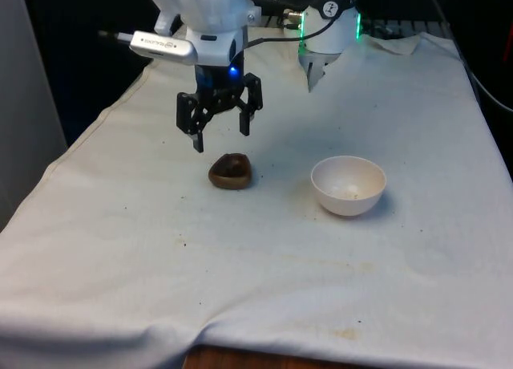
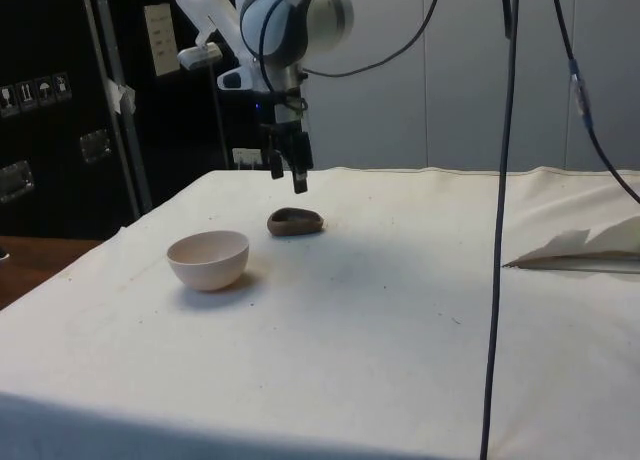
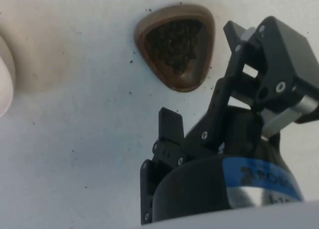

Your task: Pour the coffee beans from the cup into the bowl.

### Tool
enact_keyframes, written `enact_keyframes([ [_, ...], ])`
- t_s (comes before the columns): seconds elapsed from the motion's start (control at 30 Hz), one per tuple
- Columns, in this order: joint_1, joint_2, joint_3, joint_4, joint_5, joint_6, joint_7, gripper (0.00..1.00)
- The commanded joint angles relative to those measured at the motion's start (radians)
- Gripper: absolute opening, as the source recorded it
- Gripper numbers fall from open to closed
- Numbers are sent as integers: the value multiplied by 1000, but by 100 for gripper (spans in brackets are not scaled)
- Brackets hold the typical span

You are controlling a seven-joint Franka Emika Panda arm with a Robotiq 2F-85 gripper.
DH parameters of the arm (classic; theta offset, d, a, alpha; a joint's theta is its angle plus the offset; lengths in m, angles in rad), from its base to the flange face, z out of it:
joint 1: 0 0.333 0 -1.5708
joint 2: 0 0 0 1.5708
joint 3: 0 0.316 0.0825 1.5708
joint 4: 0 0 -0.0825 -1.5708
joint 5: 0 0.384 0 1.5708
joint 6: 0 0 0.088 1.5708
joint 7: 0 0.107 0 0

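A small brown, rounded-triangular cup (image 1: pixel 230 172) stands upright on the white cloth, dark coffee beans (image 3: pixel 177 42) filling it. My gripper (image 1: pixel 222 139) hovers just above and slightly behind the cup, open, with nothing between its fingers. From the side, the gripper (image 2: pixel 288 178) hangs a short way over the cup (image 2: pixel 295 221). A white bowl (image 1: pixel 349 184) sits on the cloth to the front view's right of the cup, about a hand's width away, with a few specks inside. Its rim (image 3: pixel 4 74) appears at the wrist picture's border.
Dark crumbs dot the cloth around the cup. A black cable (image 2: pixel 497 200) hangs down in the side view's foreground, and a folded bit of cloth (image 2: pixel 580 248) lies at the table's side. The table's front edge (image 1: pixel 240 357) is near.
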Motion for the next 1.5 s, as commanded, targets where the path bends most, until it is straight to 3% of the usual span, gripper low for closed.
enact_keyframes([
  [0.0, 2, 2, 1, 5, -4, -3, -4, 100],
  [0.23, 7, 4, 3, 9, -1, -2, -29, 100],
  [0.4, 4, 18, 7, 16, -1, 0, -86, 100],
  [0.83, 7, 25, 2, 16, -1, -2, -173, 100],
  [1.07, 0, 55, 6, 61, 1, -11, -230, 100],
  [1.1, 5, 51, 2, 53, -1, -5, -224, 100],
  [1.33, -3, 99, 6, 128, 2, -27, -278, 100],
  [1.4, 2, 99, 1, 128, 0, -27, -273, 100],
  [1.47, -2, 104, 6, 131, 1, -25, -300, 100],
])
